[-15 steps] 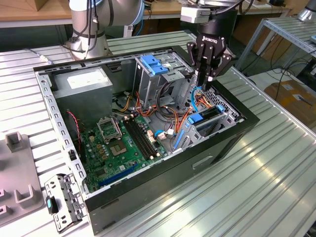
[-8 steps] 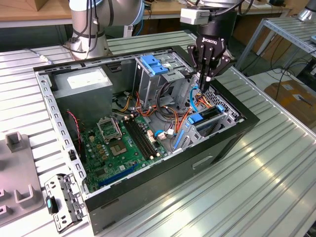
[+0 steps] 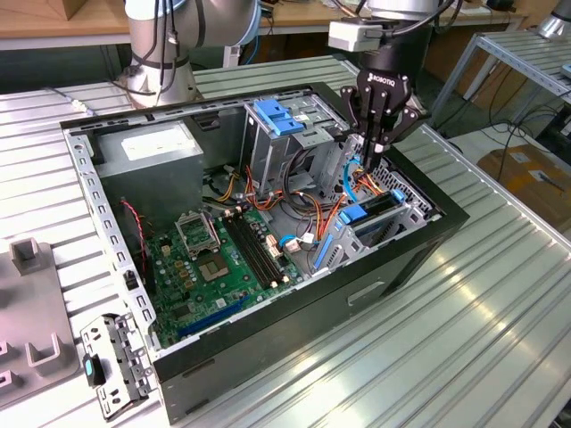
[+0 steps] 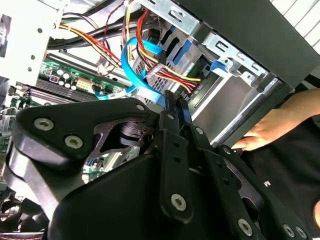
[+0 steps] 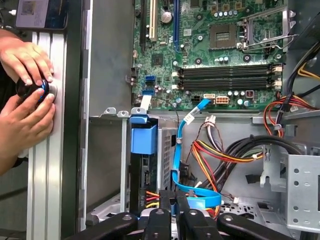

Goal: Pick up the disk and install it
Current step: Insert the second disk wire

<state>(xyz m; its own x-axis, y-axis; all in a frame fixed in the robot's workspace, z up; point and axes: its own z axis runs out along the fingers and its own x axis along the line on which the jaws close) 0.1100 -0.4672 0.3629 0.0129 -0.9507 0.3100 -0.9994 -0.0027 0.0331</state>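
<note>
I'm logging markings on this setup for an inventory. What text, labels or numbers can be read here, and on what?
Gripper: white maker's lettering on its body, left unquoted.
White sticker on the power-supply box: print too small to read.
Motherboard: white markings, too small to read.
White tag on the blue cable: too small to read.
Nothing here can be quoted.

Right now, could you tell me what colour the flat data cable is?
The flat data cable is light blue, clearest in the first wrist view.

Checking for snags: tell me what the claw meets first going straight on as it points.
Most likely the blue flat cable looped just beyond the claw, with wires beside it; depth is unclear.
</note>
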